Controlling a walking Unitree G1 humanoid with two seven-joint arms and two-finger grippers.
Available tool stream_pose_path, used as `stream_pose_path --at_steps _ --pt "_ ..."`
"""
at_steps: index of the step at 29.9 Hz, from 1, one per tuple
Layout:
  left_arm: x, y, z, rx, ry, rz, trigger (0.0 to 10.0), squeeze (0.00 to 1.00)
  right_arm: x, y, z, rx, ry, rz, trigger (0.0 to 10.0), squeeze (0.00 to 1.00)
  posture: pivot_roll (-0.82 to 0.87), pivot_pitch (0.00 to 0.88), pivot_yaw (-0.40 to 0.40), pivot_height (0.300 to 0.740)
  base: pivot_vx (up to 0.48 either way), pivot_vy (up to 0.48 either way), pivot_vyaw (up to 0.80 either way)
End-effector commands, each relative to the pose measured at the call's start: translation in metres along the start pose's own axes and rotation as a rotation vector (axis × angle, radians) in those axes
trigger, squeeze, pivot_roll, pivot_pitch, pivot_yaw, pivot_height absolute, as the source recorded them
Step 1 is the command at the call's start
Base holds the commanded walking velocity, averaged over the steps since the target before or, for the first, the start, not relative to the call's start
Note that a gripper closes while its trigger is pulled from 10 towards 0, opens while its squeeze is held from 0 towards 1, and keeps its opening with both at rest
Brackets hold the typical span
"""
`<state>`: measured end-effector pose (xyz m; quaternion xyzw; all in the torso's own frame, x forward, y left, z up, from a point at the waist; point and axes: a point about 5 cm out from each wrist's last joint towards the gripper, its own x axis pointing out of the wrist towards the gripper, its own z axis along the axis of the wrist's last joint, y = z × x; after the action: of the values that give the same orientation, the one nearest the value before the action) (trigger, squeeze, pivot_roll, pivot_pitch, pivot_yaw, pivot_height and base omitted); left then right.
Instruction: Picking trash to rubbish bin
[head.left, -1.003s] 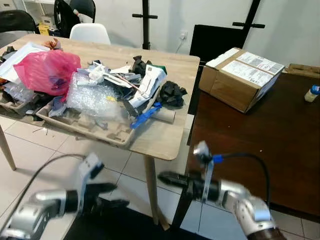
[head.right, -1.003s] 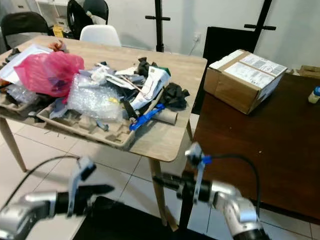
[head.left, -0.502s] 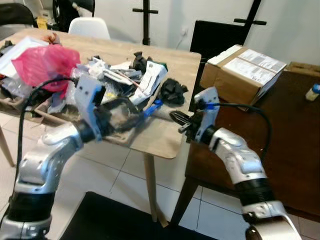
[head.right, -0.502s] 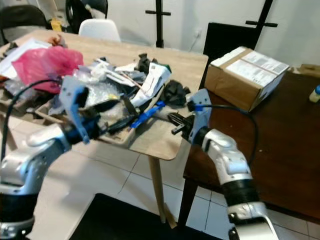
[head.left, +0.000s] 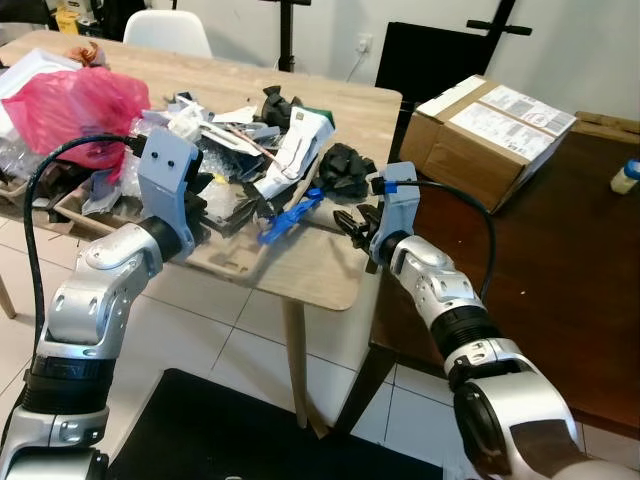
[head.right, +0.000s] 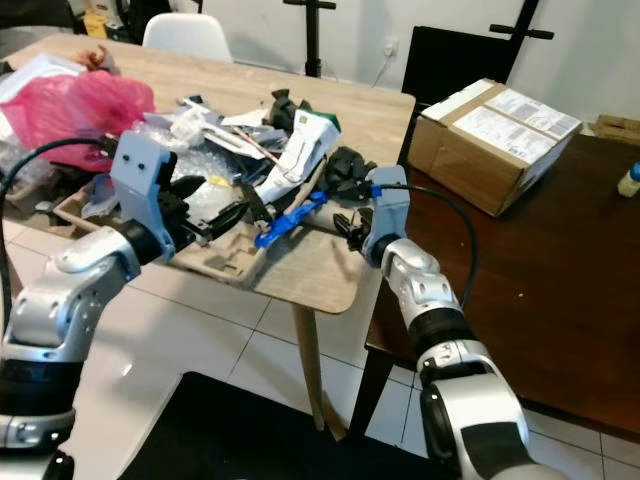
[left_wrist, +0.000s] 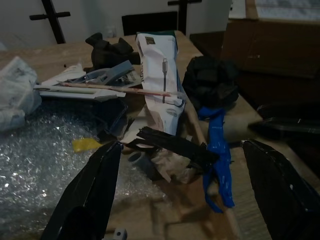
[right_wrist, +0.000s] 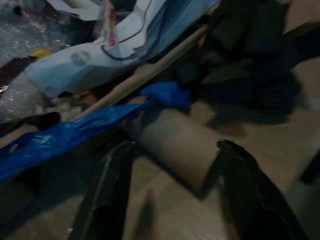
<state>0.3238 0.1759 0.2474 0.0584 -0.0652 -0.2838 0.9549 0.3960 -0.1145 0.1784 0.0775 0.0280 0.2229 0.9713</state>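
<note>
Two grippers work my pale wood bench (head.left: 330, 280). A moulded pulp tray (head.right: 215, 262) holds bubble wrap (left_wrist: 45, 150), torn white packaging (head.left: 290, 160) and black scraps. My right gripper (right_wrist: 172, 192) has jaws wide open either side of a brown cardboard tube (right_wrist: 172, 142) lying beside blue plastic (head.left: 290, 220). My left gripper (left_wrist: 182, 200) has jaws spread, empty.

A pink bag (head.left: 75, 110), a blue plastic strip (head.left: 291, 217), black crumpled trash (head.left: 345, 172) and a brown cardboard tube (right_wrist: 172, 141).
</note>
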Motion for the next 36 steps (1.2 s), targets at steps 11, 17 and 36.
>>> stream_pose_path --at_steps 11,17,36 --pt "0.006 -0.015 0.001 -0.052 -0.058 -0.137 10.0 0.00 0.002 -0.005 -0.010 0.007 0.002 -0.039 10.0 0.00 0.05 0.226 -0.029 0.740 0.000 0.000 0.00" --pt "0.009 -0.021 -0.002 -0.067 -0.029 -0.171 10.0 0.00 0.001 -0.005 -0.015 0.046 0.004 -0.015 10.0 0.00 0.05 0.233 -0.021 0.740 0.000 0.000 0.00" --pt "0.004 -0.024 -0.008 -0.088 -0.003 -0.187 10.0 0.00 0.004 0.009 -0.009 0.172 -0.117 0.117 10.0 0.00 0.06 0.218 -0.017 0.740 0.000 0.000 0.00"
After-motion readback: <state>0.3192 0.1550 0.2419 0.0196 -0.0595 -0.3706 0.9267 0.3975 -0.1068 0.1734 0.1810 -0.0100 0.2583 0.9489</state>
